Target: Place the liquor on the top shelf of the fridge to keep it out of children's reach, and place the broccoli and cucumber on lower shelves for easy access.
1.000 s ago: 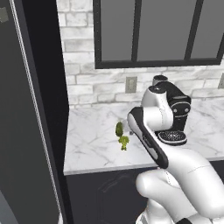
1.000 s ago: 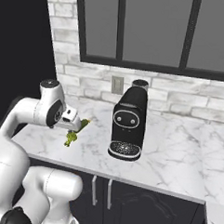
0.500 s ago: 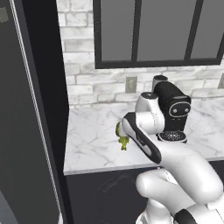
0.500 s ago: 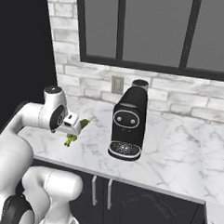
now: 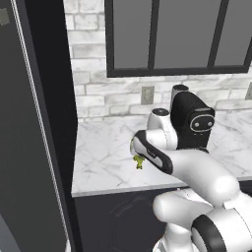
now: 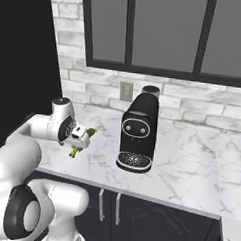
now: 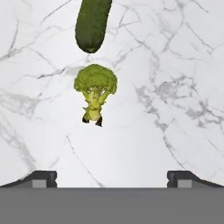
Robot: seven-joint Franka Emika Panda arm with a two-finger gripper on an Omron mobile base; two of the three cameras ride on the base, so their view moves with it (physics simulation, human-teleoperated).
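Pincer (image 7: 112, 177) spread wide, empty, above table (image 7: 175, 65). Broccoli (image 7: 95, 89) ahead of fingertips, stalk toward pincer; cucumber (image 7: 92, 22) just beyond broccoli, long axis pointing away.

Even, flat rendered light, sharp throughout, with only a faint soft shadow under the broccoli (image 7: 95, 89).

- The counter (image 7: 175, 65) is showing as polished white marble with grey veins.
- The broccoli (image 7: 95, 89) is looking bumpy and matt, yellow-green.
- The cucumber (image 7: 92, 22) is looking smooth, dark green, faintly glossy.
- The coffee machine (image 6: 138, 128) is shining like glossy black plastic.
- The wall (image 5: 103, 93) is showing rough, pale brick.
- The fridge (image 5: 29, 147) door is looking smooth, dark grey, like metal.
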